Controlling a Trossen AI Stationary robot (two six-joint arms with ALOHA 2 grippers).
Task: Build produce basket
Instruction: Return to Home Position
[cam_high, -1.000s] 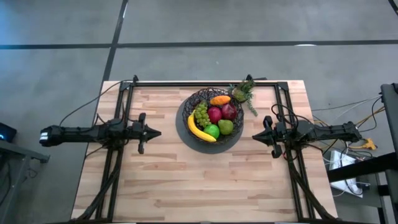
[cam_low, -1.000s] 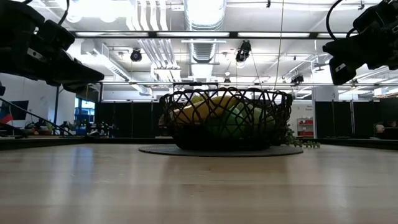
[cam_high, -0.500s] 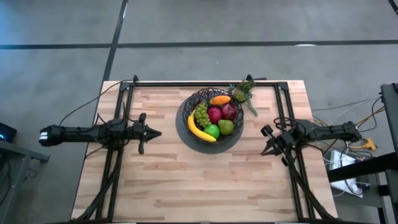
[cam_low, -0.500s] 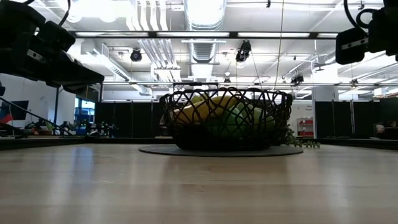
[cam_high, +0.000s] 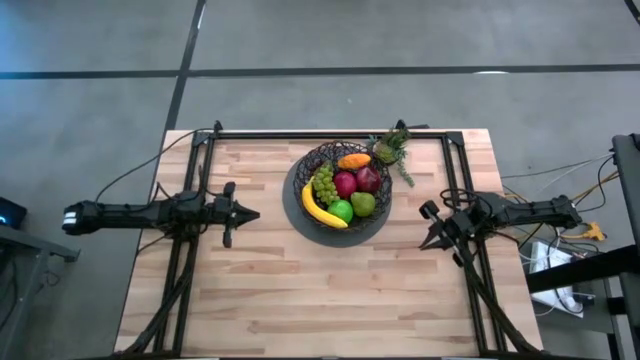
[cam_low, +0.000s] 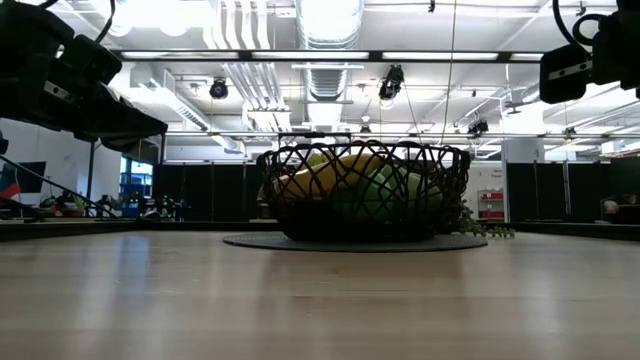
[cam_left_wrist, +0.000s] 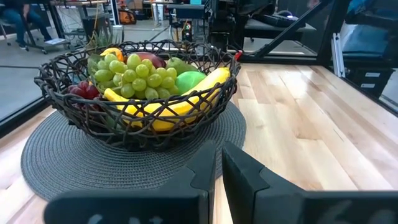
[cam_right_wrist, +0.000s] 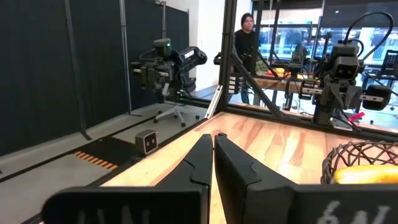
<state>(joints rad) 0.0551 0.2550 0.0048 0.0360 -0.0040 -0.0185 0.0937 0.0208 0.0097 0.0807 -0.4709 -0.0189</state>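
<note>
The dark wire basket (cam_high: 337, 188) stands on a flat grey round mat (cam_high: 292, 207) at the table's far middle. In it lie a yellow banana (cam_high: 320, 211), green grapes (cam_high: 323, 184), red apples (cam_high: 356, 181), a green apple (cam_high: 341, 211), a pear (cam_high: 363, 203) and an orange piece (cam_high: 353, 160). The basket also shows in the left wrist view (cam_left_wrist: 137, 87) and the low view (cam_low: 363, 190). My left gripper (cam_high: 254, 212) is shut and empty, left of the basket. My right gripper (cam_high: 426, 228) is shut and empty, right of it, pointing toward the near left.
A leafy green sprig (cam_high: 392, 150) lies at the basket's far right. Black frame rails (cam_high: 330, 134) run along the table's far edge and down both sides. Bare wood lies across the table's near half. A person (cam_right_wrist: 244, 37) stands in the room beyond the table.
My right gripper has drawn back a little toward the table's right and near edges and turned, its tip now slanting toward the near left. In the low view it has moved up and toward the picture's right edge. The left arm and the basket have kept still.
</note>
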